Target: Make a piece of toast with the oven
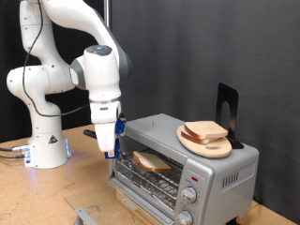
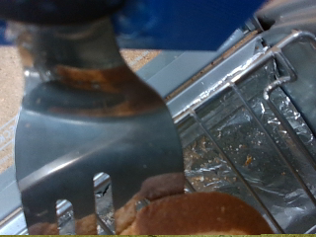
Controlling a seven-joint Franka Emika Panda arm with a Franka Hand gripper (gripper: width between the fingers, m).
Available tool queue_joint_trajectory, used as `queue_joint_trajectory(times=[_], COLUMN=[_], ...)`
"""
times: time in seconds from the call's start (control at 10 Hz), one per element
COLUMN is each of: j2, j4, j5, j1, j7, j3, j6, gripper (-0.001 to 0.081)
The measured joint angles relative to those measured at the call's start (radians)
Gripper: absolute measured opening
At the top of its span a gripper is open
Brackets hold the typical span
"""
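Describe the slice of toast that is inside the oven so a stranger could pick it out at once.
Find the silver-grey oven in the lower right of the exterior view, its door open toward the arm. On its wire rack lies the piece of toast, flat and alone, just beside the gripper. The other bread slices are stacked on the round wooden board on top of the oven, not inside it.

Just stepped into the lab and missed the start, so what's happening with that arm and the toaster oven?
The arm's end effector hangs at the open front of the oven, carrying a grey slotted spatula. The piece of toast lies on the wire rack inside, and the wrist view shows the spatula blade right at the bread's edge. More bread slices sit on a round wooden board on top of the oven.
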Motion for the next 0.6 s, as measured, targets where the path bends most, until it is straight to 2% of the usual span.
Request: queue_joint_trajectory(times=[0.3,0.6], j2=[-0.008,-0.052], j4=[-0.015,-0.06], j5=[0.002,0.011], j1=[-0.001,-0.004], j7=[-0.014,-0.05], j3=[-0.004,-0.025], j6=[-0.021,-0.044], gripper=[0.0433,0.0433])
